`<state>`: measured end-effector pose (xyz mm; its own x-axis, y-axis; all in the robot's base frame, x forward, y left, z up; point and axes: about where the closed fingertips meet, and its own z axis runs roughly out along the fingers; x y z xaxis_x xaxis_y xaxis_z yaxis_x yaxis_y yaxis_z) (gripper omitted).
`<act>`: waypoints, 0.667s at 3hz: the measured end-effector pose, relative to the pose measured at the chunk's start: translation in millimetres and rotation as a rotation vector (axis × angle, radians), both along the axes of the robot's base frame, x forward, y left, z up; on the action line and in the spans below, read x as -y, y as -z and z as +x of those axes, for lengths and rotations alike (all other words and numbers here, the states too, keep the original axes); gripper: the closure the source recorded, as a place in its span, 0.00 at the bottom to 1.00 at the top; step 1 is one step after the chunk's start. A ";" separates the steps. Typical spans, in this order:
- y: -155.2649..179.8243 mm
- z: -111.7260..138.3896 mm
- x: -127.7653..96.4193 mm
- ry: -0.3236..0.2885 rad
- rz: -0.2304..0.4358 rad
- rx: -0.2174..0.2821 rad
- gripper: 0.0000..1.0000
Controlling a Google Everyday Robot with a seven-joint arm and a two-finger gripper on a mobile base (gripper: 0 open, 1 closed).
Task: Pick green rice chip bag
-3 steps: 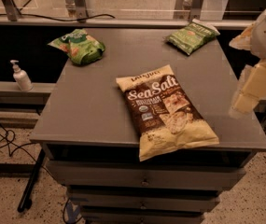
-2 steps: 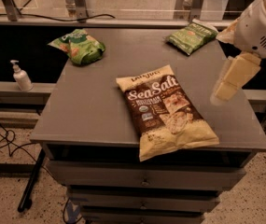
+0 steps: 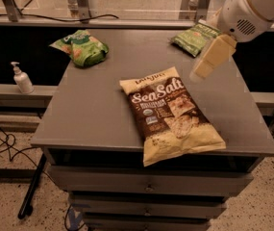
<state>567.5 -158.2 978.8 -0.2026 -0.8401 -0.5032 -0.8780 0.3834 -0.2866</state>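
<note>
Nearest is the grey cabinet [image 3: 93, 124] with its drawer fronts. On its top, toward the front edge, a big brown and cream chip bag [image 3: 170, 114] lies flat with the label up. Off to the left, on a lower ledge, stands a pump bottle [image 3: 21, 78].

Beyond the brown bag, above the right part of the top, the gripper [image 3: 205, 66] hangs in the air. It points down and to the left and touches nothing; it stands fully open.

At the back are two green bags, well apart. One green chip bag [image 3: 192, 36] lies flat at the far right corner, just beyond the gripper and partly hidden by the arm. I take it for the task's bag, though its label cannot be read. The other green bag [image 3: 81, 47] sits crumpled at the far left corner.

The target looks light, soft and crinkly, with slick film that could slide on the smooth top. A pinch across the puffed middle or on a raised edge seam seems the best hold. Squeezing hard would crush the chips.
</note>
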 end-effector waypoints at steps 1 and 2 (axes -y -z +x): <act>-0.2 1.0 -0.9 0.003 0.002 -0.001 0.00; -5.8 -7.5 8.2 0.000 -0.024 0.013 0.00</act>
